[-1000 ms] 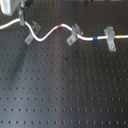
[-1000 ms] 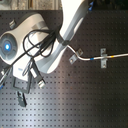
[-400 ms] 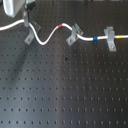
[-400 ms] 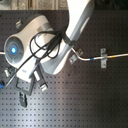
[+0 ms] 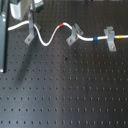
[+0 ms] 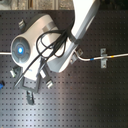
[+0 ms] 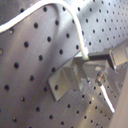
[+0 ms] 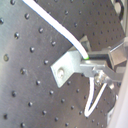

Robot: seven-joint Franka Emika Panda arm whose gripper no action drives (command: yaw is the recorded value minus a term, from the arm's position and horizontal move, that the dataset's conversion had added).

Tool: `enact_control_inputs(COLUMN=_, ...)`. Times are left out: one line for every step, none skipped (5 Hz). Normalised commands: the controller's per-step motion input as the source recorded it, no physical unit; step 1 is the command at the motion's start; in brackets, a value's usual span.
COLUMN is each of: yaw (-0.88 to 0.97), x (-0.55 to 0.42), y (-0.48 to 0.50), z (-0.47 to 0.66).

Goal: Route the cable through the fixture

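Observation:
The white cable runs across the back of the board with red, blue and yellow bands. The fixture, a slim slanted grey clip, stands at the first exterior view's upper left with the cable's left part at it. My gripper hangs right above it. In the first wrist view the fingertips pinch the cable beside the clip. The second wrist view shows the same: gripper, cable, clip. In the second exterior view the arm hides the fixture.
A forked grey clip and a blocky grey clip hold the cable further along to the first exterior view's right. In the second exterior view the arm covers the left half and a clip holds the cable.
The gripper has shifted a little toward the first exterior view's right. The cable's left end has moved with it to the slim clip.

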Motion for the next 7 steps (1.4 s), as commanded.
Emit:
enact_control_inputs(yaw=-0.03, x=-0.060, y=-0.259, z=-0.08)
enact_control_inputs(yaw=0.29, x=-0.089, y=-0.115, z=-0.05)
enact_control_inputs(yaw=0.45, x=-0.106, y=0.020, z=-0.01)
enact_control_inputs(yaw=0.47, x=-0.137, y=-0.032, z=0.00)
enact_control_inputs(yaw=0.16, x=-0.213, y=-0.152, z=0.00)
enact_control_inputs(yaw=-0.01, x=-0.185, y=-0.256, z=0.04)
enact_control_inputs(yaw=-0.06, x=-0.174, y=-0.220, z=0.06)
